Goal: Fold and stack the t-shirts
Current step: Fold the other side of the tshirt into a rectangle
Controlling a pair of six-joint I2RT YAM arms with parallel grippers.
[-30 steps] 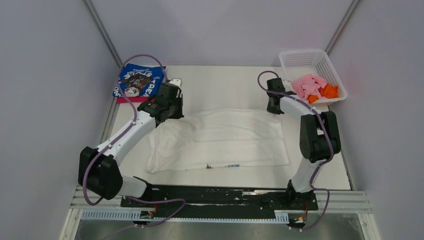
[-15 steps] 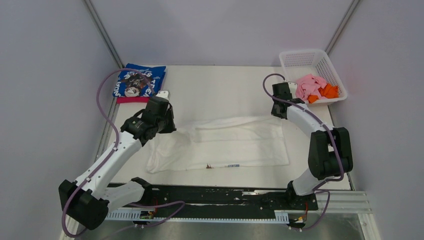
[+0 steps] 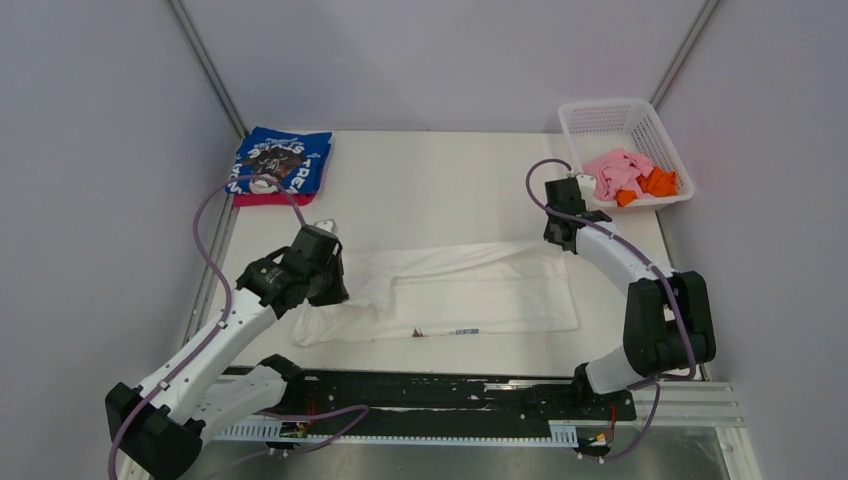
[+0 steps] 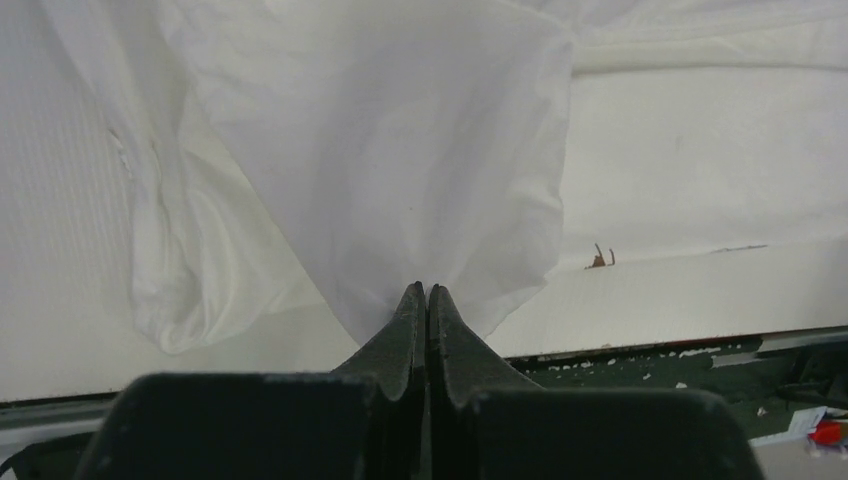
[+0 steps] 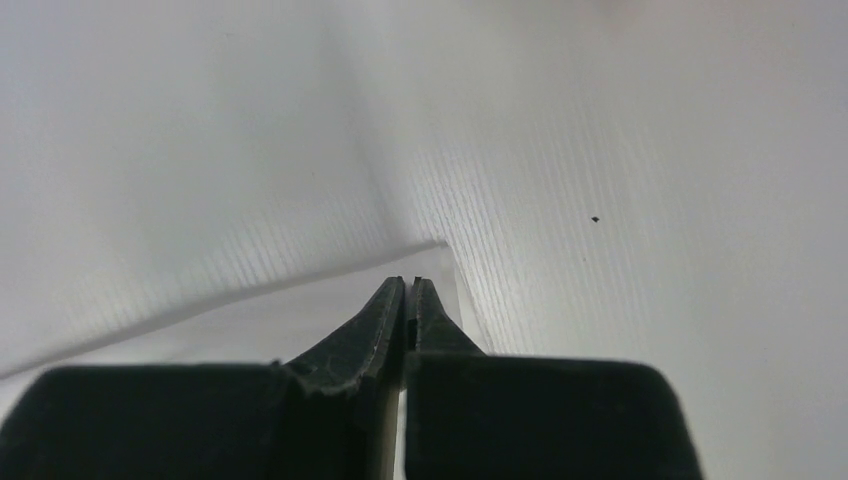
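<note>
- Two claws share one job in the top view. The left claw and the right claw each hold a far corner of the white tee. It lies spread on the bench, its far edge raised over its own middle. I judge the first lengthwise fold to be in hand, about halfway across.
- Beyond the white tee's far-left corner, the blue tee lies folded on the magenta tee. Beyond its far-right corner, the pink tee and orange tee sit in the basket.
- Left wrist view: the left claw is clamped tight on a pinch of the white tee, which fans loosely away from the tips.
- Right wrist view: the right claw is pinched closed on a thin edge of the white tee.
- Next, by my reading, both corners should be let go about where they are now. An uneven release would skew the fold.
</note>
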